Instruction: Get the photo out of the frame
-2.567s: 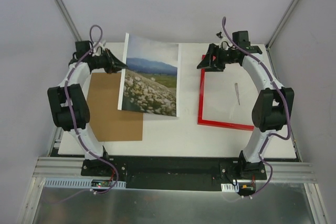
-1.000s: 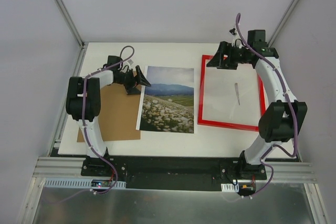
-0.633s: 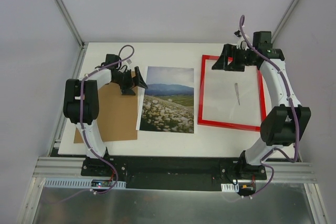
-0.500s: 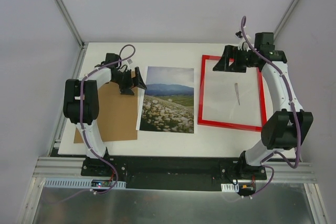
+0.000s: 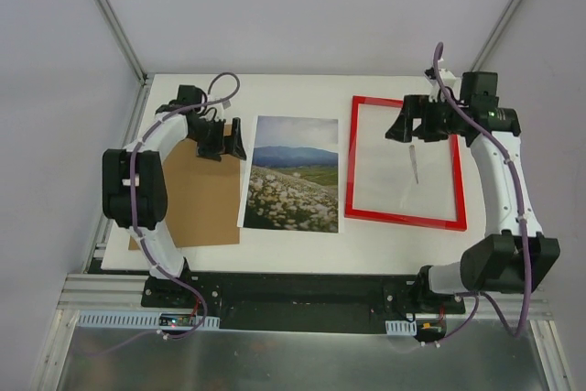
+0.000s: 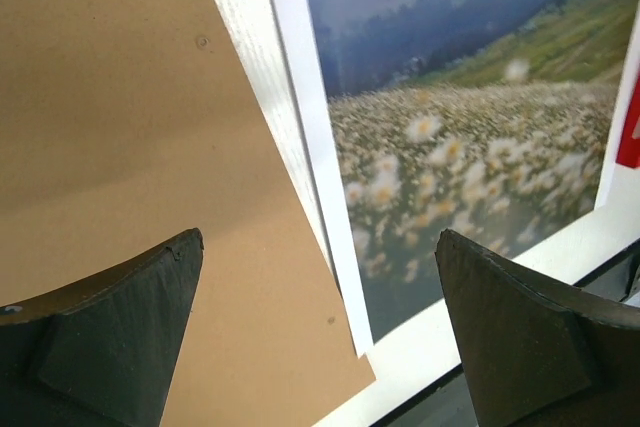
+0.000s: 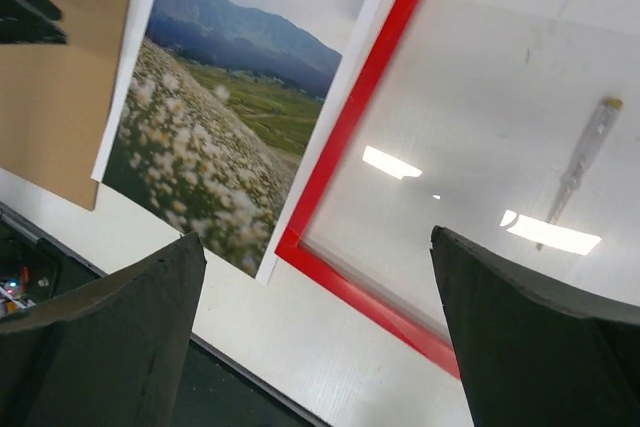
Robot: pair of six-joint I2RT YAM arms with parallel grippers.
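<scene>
Red thin rectangular frame [image 5: 403, 219] and landscape photo print [image 5: 293, 174] lie apart; open, empty left pincer [image 5: 229, 143] and right pincer [image 5: 403, 124] should be lifted straight up.

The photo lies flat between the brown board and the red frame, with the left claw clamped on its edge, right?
Not quite: the left claw is open and grips nothing. The photo does lie flat between the brown board and the red frame. The left wrist view shows the claw's fingers wide apart.
</scene>
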